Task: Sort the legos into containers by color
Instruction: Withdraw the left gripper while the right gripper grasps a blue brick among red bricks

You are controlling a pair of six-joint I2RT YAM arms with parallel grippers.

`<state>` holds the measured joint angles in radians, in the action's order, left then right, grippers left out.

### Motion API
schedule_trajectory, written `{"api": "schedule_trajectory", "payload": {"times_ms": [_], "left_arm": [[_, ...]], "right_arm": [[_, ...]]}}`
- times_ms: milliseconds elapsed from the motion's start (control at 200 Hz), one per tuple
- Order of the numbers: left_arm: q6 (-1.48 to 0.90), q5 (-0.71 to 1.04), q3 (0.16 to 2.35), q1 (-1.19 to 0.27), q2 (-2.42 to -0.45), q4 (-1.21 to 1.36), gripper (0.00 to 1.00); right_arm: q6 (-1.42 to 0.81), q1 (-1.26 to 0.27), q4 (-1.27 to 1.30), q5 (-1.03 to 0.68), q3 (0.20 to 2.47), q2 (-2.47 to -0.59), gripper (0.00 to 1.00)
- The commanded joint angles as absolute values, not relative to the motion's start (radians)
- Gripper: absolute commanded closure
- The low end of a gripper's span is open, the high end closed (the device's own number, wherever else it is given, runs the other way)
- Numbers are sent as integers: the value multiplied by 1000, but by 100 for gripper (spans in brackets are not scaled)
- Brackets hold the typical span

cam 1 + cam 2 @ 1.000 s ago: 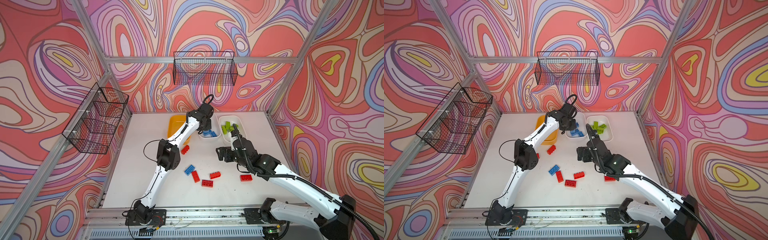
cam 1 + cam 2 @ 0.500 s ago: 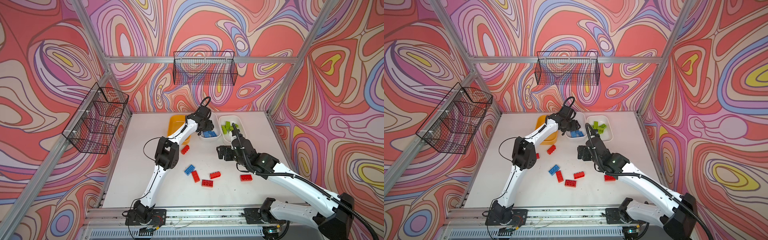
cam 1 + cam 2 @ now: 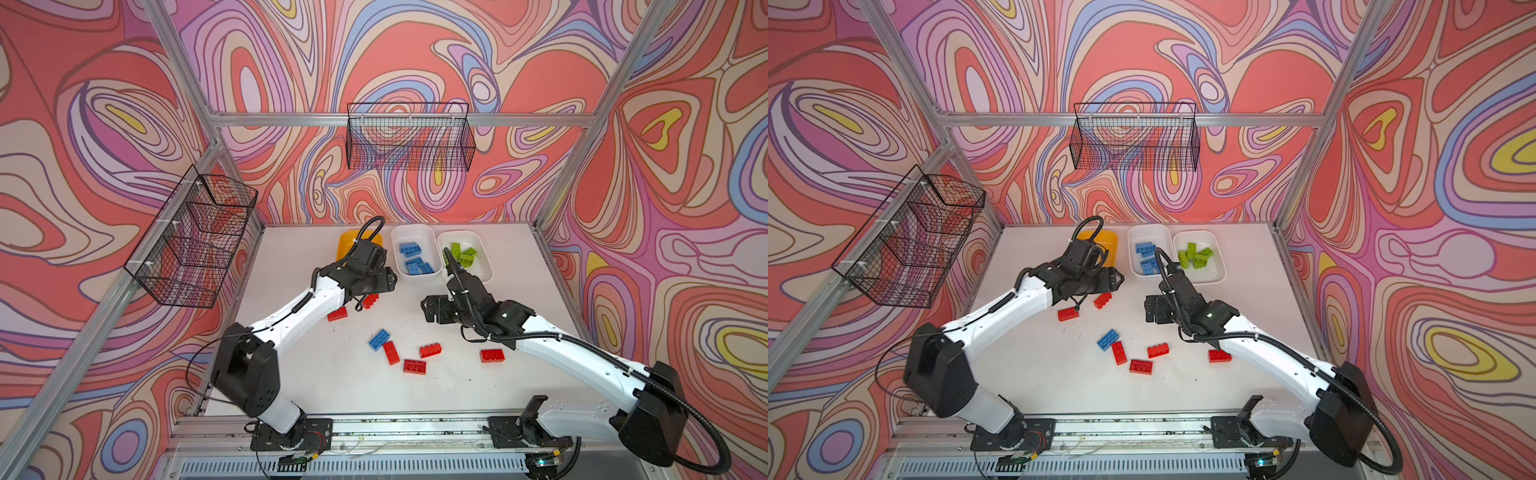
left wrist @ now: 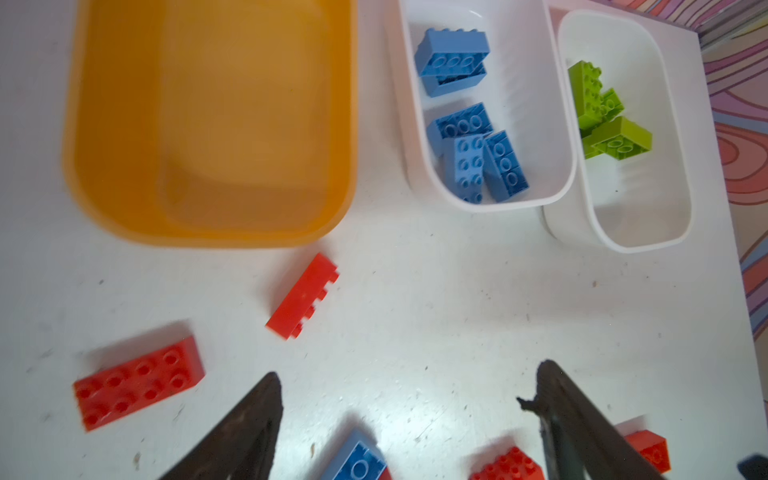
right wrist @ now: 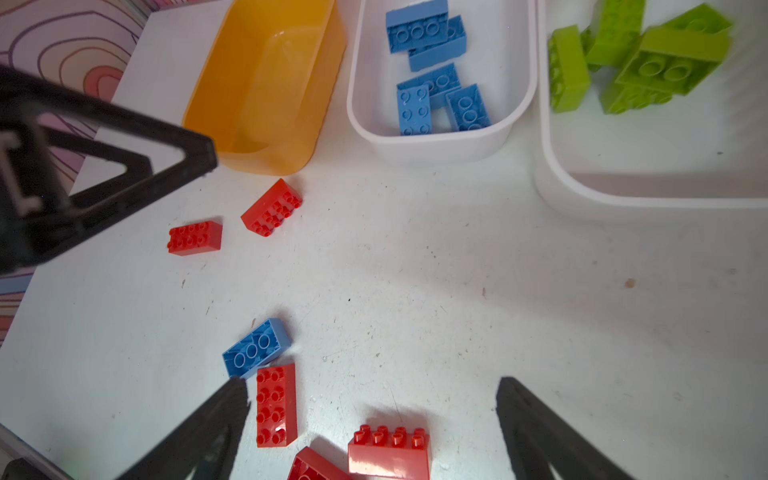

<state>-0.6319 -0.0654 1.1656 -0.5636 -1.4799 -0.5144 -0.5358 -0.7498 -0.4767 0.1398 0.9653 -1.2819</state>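
The left gripper is held wide apart, nothing grasped; a tipped red brick lies ahead of its jaws, near the orange tub. The right gripper is likewise released, a blue brick lying just beside one jaw.

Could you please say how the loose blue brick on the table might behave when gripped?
The blue brick lies hollow side up, so it is probably stiff and light. Flat sides suggest sliding, not rolling. Close beside a red brick, it may nudge that.
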Motion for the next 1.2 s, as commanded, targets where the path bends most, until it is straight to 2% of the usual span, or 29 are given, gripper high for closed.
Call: {"api": "schedule_trajectory", "payload": {"times_ms": [0,205,376,601,1197], "left_arm": [[-706,-174,961,-563,-1325,-524,10],[-785,-225,705,-563,-1030,-609,6],[-863,-239,587,-563,-809,-695,0],[-936,-229,476,-563,-566,-789,0],[-979,-258,423,-563,-431,-849,0]], "right_arm": [[-517,-801,-412,56,954,-1359,2],[-370,-852,-346,-12,976,-1528,2],[-317,-878,-284,-83,997,-1628,2],[-251,-969,-292,-68,1092,-1755,2],[-182,-991,-371,22,1278,-2002,3]]}}
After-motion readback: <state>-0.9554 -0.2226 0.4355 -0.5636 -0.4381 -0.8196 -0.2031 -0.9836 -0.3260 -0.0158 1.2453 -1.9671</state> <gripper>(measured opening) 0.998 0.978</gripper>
